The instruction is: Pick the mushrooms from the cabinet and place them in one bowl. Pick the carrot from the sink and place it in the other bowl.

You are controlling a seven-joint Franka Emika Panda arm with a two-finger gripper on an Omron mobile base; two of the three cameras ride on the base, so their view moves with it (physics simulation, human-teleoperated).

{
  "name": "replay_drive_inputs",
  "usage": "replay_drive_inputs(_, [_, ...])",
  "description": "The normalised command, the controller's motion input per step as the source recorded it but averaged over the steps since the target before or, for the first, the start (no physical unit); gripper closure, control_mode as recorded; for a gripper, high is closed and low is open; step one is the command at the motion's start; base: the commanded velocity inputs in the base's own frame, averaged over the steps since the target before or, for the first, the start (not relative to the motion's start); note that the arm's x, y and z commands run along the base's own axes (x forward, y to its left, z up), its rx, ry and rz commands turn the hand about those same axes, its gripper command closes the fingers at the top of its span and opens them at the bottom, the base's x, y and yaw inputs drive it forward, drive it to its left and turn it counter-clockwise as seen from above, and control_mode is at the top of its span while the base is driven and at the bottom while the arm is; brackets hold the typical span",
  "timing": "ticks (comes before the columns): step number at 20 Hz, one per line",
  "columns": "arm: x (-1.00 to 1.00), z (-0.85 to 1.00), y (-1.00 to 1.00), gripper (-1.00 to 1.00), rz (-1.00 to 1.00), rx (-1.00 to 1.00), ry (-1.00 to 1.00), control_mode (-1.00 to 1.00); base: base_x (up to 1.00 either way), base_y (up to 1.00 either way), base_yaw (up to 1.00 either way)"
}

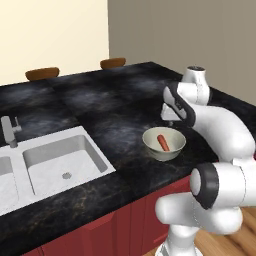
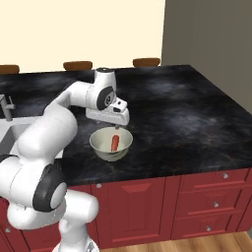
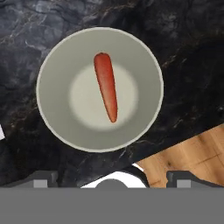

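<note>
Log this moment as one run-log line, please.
carrot: lying in cream bowl | gripper: above bowl, open, empty | sink: no carrot

Carrot [image 3: 106, 86]: orange-red, w/ darker tip. Bowl [image 3: 57, 113]: cream-white rim, pale grey inside, lighter patch at bottom. Tabletop [image 1: 115, 95]: black w/ grey marbling, thin brownish veins. Sink [image 1: 60, 165]: pale grey-white. Drawers [image 2: 211, 197]: dark red, silver knobs. Floor [image 3: 192, 159]: light wood planks.

Orange-red carrot [image 3: 106, 85] flat in cream bowl [image 3: 52, 113], near counter edge
</note>
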Motion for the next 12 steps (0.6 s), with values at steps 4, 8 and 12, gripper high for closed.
replay_drive_inputs(4, [-1.00,-0.18,0.12,-1.00,0.08,-0.04,-0.08,-1.00,0.00,0.00,0.00])
replay_drive_inputs(8, [-0.98,-0.39,0.19,-1.00,0.03,-0.06,-0.27,-1.00,0.00,0.00,0.00])
replay_drive_inputs(12, [-0.47,-0.26,0.06,-1.00,0.05,-0.06,-0.35,-1.00,0.00,0.00,0.00])
